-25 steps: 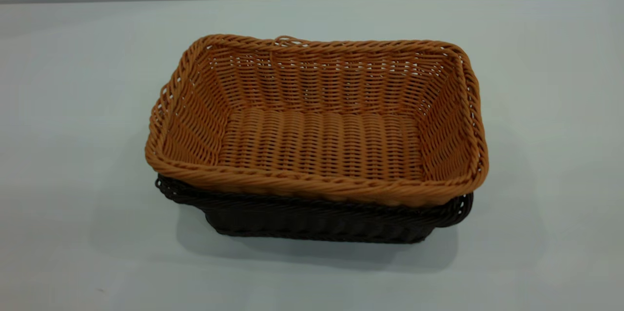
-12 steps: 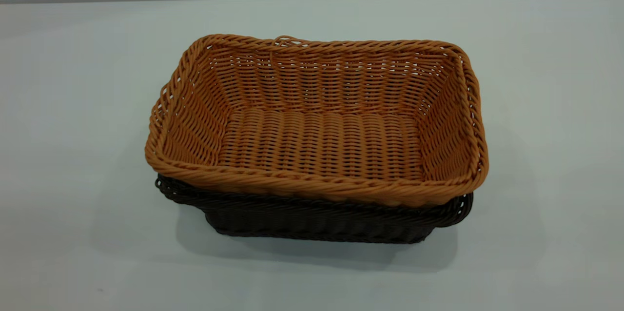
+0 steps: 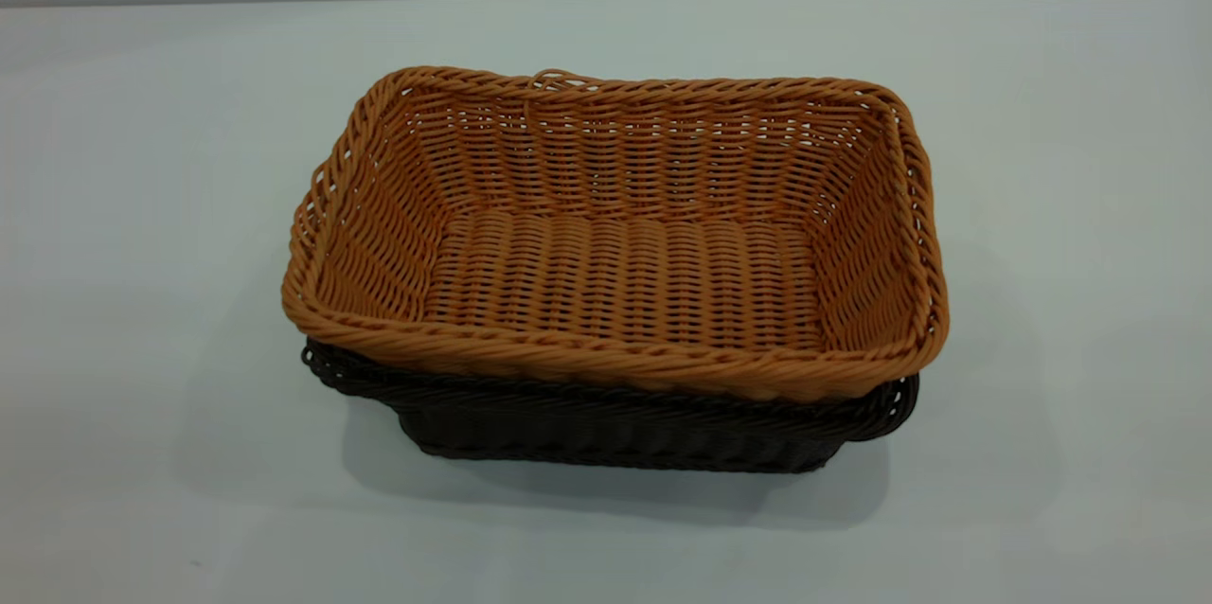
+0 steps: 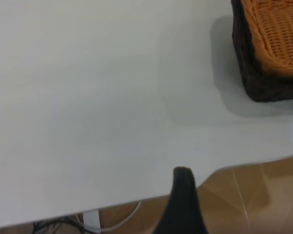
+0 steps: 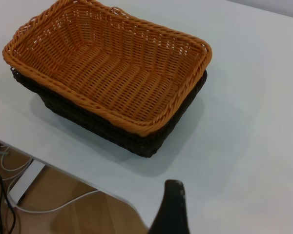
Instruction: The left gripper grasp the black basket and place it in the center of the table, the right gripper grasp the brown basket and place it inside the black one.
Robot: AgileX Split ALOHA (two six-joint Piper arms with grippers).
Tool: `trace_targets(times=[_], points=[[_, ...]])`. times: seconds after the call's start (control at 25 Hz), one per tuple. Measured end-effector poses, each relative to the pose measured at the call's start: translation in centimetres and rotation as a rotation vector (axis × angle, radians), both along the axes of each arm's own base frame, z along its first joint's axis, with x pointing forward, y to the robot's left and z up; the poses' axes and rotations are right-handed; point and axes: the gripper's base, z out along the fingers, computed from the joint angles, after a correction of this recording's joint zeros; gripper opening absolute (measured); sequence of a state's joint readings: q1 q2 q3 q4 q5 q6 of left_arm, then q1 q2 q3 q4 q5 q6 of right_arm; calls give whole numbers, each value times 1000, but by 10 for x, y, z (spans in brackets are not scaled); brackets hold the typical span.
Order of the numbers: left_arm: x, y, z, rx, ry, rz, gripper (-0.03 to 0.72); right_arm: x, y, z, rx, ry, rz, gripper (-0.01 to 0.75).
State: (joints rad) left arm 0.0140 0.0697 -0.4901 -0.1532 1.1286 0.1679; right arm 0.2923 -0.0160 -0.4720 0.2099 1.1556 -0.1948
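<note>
Basket position: the brown basket [image 3: 620, 235] sits nested inside the black basket [image 3: 615, 429], and the pair stands near the middle of the table [image 3: 142, 206]. In the exterior view the brown rim rides above the black rim, so only the near wall and the two near rim corners of the black basket show beneath it. The brown basket is upright, open side up, with nothing inside. A small woven loop [image 3: 557, 77] stands on its far rim.

Left gripper [image 4: 183, 202]: only one dark finger shows in the left wrist view, over the table edge, with wooden floor [image 4: 254, 195] and a white cable [image 4: 119, 222] beyond. The finger is well apart from the baskets, which appear at a corner of that view — black basket [image 4: 256, 80] with the brown basket [image 4: 278, 34] seated in it. It holds nothing visible; with a single finger in sight, the opening cannot be told.

Right gripper [image 5: 171, 207]: again one dark finger only, near the table edge [image 5: 263, 146], apart from the stacked brown basket [image 5: 112, 68] and black basket [image 5: 136, 139]. It appears to hold nothing — the opening cannot be told from this view. Cables [image 5: 0, 195] lie on the floor below the table edge.

Neither gripper shows in the exterior view.
</note>
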Motion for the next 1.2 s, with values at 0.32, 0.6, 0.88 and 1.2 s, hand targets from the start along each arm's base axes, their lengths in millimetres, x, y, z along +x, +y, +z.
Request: trace_targets(times=[0.32, 0.6, 0.88, 1.2], points=[[-12, 4, -1, 21, -86, 36, 545, 0, 0, 0, 0, 0, 0, 586], [-12, 9, -2, 11, -82, 123, 545, 0, 0, 0, -1, 0, 1, 586], [-12, 9, -2, 9, -82, 128, 545, 0, 0, 0, -1, 0, 1, 586], [-12, 9, -2, 9, -82, 128, 545, 0, 0, 0, 0, 0, -8, 586]])
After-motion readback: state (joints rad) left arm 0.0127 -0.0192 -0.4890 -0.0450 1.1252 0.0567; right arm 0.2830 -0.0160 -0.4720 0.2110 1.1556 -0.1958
